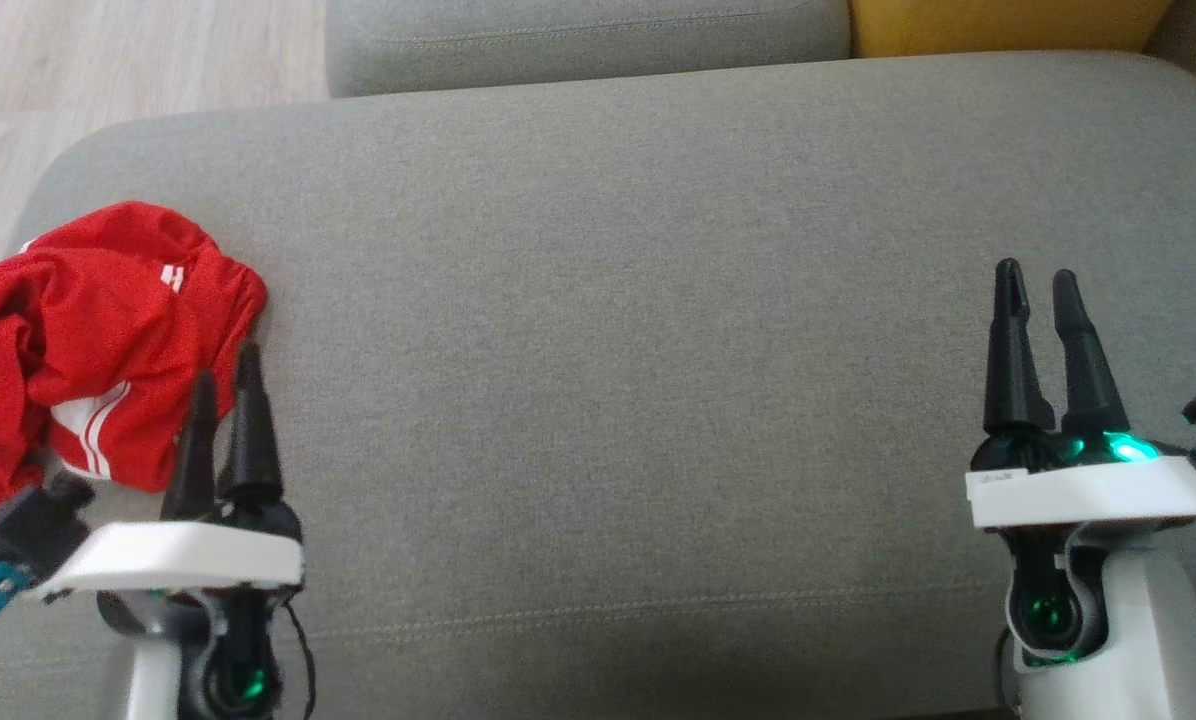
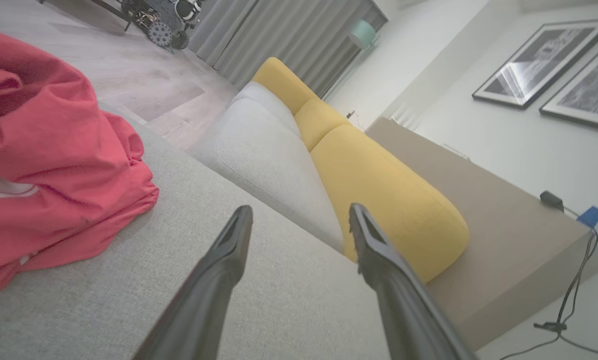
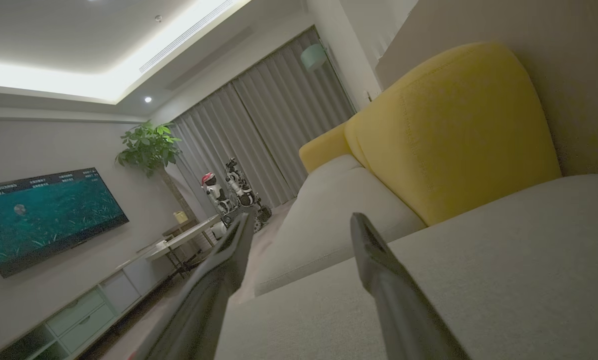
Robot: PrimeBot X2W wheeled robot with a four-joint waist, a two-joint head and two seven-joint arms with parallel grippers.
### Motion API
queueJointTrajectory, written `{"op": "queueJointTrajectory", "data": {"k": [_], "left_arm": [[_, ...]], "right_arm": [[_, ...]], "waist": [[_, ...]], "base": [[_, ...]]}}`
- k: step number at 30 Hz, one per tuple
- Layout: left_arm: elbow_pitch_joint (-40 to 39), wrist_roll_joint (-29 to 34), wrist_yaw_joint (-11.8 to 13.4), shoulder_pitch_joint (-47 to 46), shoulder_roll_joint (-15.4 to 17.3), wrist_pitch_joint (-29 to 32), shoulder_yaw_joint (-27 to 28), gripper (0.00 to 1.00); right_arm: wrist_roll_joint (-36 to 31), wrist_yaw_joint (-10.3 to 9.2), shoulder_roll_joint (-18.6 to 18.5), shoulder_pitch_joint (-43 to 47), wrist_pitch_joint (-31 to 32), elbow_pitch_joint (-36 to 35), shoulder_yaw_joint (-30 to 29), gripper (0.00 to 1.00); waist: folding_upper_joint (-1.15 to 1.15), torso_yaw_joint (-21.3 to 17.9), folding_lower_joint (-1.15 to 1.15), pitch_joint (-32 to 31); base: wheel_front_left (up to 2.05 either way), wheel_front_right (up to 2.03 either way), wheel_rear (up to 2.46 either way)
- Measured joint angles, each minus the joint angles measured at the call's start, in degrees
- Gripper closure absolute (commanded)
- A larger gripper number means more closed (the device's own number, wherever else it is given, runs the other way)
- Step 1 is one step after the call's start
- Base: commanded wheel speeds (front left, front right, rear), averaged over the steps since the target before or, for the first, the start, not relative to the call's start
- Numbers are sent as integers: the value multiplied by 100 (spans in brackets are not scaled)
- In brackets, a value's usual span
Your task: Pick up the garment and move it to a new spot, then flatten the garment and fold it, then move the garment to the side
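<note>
Looking down from the head camera, I have the red garment bunched in a crumpled heap at the far left end of the grey seat cushion. Its white stripes show among the folds, and part of it runs off the picture's left edge. My left gripper sits just beside the heap's right side, fingers spread and holding nothing. In the head view its tips overlap the garment's hem, but the left wrist view shows a strip of bare grey fabric between the nearer finger and the cloth, so I read them as close yet apart. My right gripper is well away at the other end of the cushion, jaws likewise parted and empty, over bare upholstery. Whether either gripper's fingers touch the cushion I cannot tell. Beyond the seat lies a second grey cushion with a yellow cushion beside it, and pale wooden floor shows past the left corner. From the right wrist view I can make out a television on the wall, a potted plant and grey curtains
</note>
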Motion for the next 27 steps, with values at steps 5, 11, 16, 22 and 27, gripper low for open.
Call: {"op": "queueJointTrajectory", "data": {"k": [5,11,16,22,27], "left_arm": [[-47,810,37,5,14,-80,-266,0],[-51,1361,176,6,120,-146,-560,0],[-23,1900,520,6,325,-207,-893,0],[55,2372,921,2,554,-341,-1311,0],[185,2740,1262,-9,730,-402,-1642,0]], "right_arm": [[-526,0,-3,-18,-74,76,96,0],[-1114,0,-8,-88,-168,201,170,0],[-1680,0,-13,-91,-241,339,215,0],[-2273,0,-13,-86,-331,655,214,0],[-2789,0,-13,-93,-427,758,221,0]], "waist": [[0,-15,0,-5],[0,-33,0,21],[0,-55,0,52],[0,-62,0,68],[0,-55,0,66]], "base": [[0,0,0],[0,0,0],[0,0,0],[0,0,0],[0,0,0]]}}
